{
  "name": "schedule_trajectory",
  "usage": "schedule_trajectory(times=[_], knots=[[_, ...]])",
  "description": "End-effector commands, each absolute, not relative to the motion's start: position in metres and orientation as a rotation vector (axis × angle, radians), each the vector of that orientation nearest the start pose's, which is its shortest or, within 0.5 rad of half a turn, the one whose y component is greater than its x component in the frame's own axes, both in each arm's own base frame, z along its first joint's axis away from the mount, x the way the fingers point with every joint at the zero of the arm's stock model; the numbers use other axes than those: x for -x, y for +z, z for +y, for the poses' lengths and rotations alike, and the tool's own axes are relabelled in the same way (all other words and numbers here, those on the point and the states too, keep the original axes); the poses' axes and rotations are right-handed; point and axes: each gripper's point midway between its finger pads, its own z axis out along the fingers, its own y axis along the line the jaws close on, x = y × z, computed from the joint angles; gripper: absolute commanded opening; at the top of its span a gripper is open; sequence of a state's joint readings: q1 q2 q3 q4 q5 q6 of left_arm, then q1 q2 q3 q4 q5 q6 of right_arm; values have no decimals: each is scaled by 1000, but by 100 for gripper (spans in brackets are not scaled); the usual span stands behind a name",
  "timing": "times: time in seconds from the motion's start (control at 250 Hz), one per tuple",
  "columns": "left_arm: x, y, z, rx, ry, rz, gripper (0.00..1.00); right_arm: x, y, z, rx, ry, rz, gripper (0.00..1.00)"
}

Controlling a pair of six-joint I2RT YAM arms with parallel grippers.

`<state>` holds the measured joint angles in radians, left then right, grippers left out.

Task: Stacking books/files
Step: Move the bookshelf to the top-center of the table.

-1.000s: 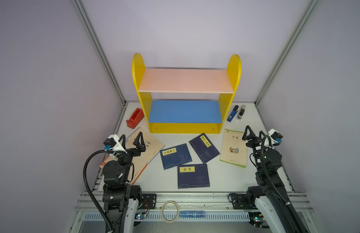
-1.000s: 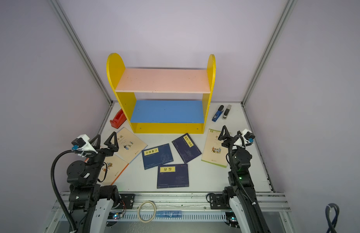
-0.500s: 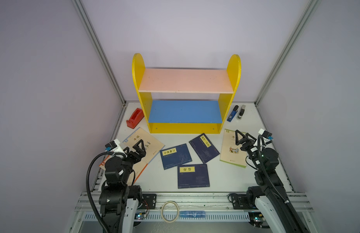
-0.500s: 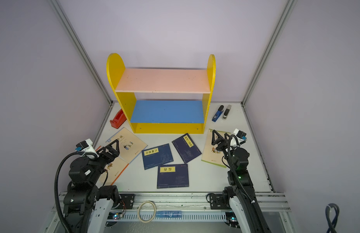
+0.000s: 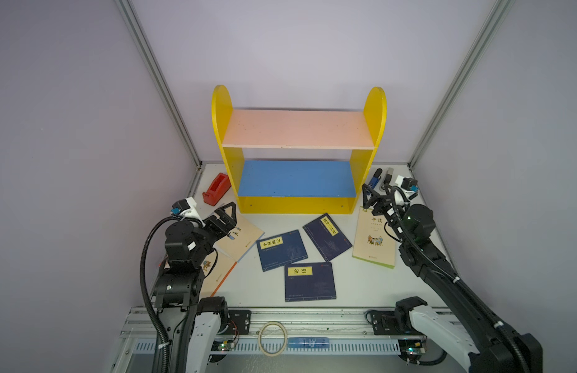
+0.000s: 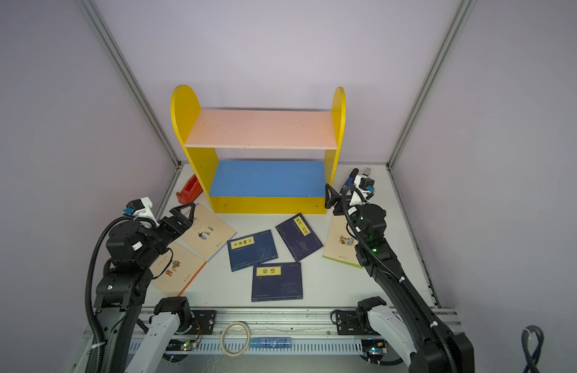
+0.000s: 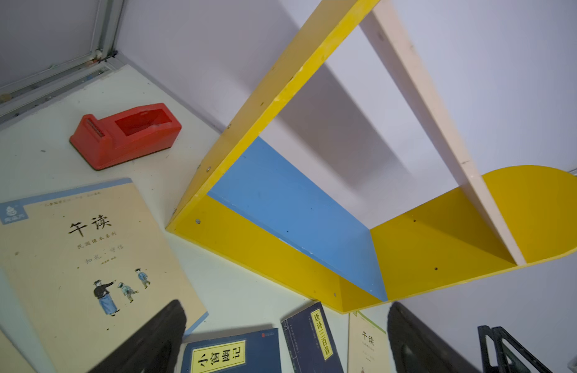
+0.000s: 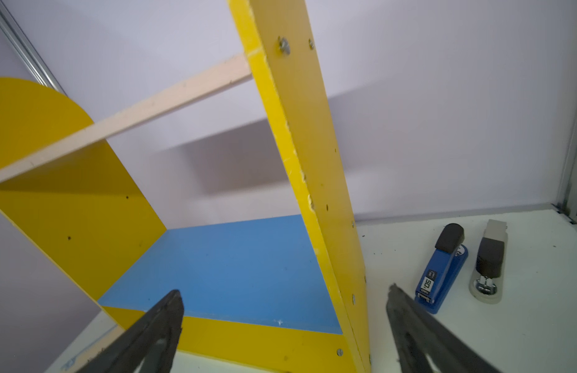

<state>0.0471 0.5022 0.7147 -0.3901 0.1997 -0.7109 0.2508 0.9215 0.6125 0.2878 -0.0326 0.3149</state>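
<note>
Several books lie flat on the white table [image 5: 361, 284] in front of a shelf. Three are navy with yellow labels [image 5: 282, 250] [image 5: 327, 237] [image 5: 309, 281]. Of the cream ones, two overlap at the left [image 5: 246, 237] [image 5: 220, 274] and the third lies at the right [image 5: 374, 240]. My left gripper [image 5: 224, 216] [image 6: 183, 213] [image 7: 283, 339] hangs open and empty over the far end of the left cream book [image 7: 86, 258]. My right gripper [image 5: 376, 197] [image 6: 332, 200] [image 8: 285, 323] is open and empty, above the right cream book's far edge by the shelf's right front corner.
The yellow shelf [image 5: 232, 135] with a blue lower board [image 5: 296, 177] and a pink upper board stands at the back. A red tape dispenser [image 5: 216, 189] [image 7: 125, 135] sits left of it. A blue stapler [image 8: 442, 268] and a grey one [image 8: 489, 261] lie right of it. A tape roll [image 5: 273, 334] rests on the front rail.
Both grippers reached away from the front rail. The left went further over the left cream book; the right went left and back to the shelf's corner. Jaws stayed open.
</note>
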Motion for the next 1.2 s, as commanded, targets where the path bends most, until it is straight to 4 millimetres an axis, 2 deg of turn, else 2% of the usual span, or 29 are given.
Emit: schedule_trajectory(times=[0.0,0.064,0.184,0.32,0.468,0.536,0.628,0.796,0.876,0.964,1.052,1.196], knots=[[-265,296,-13,486,-583,1601,100,-349,297,83,0,307,1601,98],[-267,281,-15,483,-581,1614,100,-352,288,86,13,311,1596,99],[-276,269,-35,385,-614,1671,100,-369,268,95,50,314,1620,99],[-286,270,-50,310,-610,1721,100,-390,252,101,50,308,1690,94],[-293,261,-71,242,-627,1752,100,-406,250,86,-24,227,1662,91],[-296,259,-80,211,-625,1772,100,-412,254,89,-19,241,1651,90],[-297,261,-93,158,-620,1793,100,-424,255,91,-4,245,1645,85],[-295,261,-101,117,-574,1793,100,-442,251,84,-12,255,1650,65],[-295,261,-103,113,-578,1795,100,-442,253,92,36,303,1635,58],[-295,261,-104,110,-576,1798,100,-443,255,98,67,322,1633,42],[-296,260,-104,112,-572,1802,100,-443,255,98,66,318,1636,29],[-296,260,-104,115,-570,1805,100,-441,255,93,53,294,1643,17]])
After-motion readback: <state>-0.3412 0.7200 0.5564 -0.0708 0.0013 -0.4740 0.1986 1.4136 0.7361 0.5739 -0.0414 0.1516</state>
